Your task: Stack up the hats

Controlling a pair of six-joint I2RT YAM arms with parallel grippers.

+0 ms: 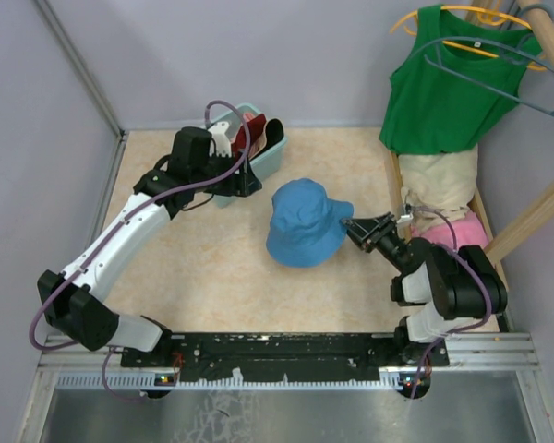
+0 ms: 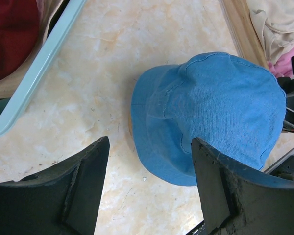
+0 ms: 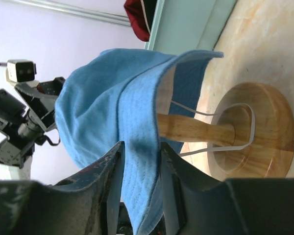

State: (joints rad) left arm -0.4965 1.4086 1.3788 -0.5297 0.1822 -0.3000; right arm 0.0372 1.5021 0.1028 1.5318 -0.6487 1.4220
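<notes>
The space is closed in by pale purple walls [image 1: 258, 55]. The table [image 1: 194, 286] is covered by a sandy, marbled top. A green tank top [image 1: 448, 88] is hung on a hanger at the far right. The blue hat [image 1: 305, 221] is set near the middle of the table, on a wooden stand [image 3: 250, 129]. A teal basket [image 1: 275, 159] is placed at the back, and the dark red hat [image 1: 251, 129] is kept inside it. Beige and pink clothes [image 1: 462, 231] are piled at the right edge. The blue hat's brim is between the narrow fingers of the right gripper [image 3: 141, 147]. The left gripper [image 2: 151, 144] is held wide above the table, beside the basket.
</notes>
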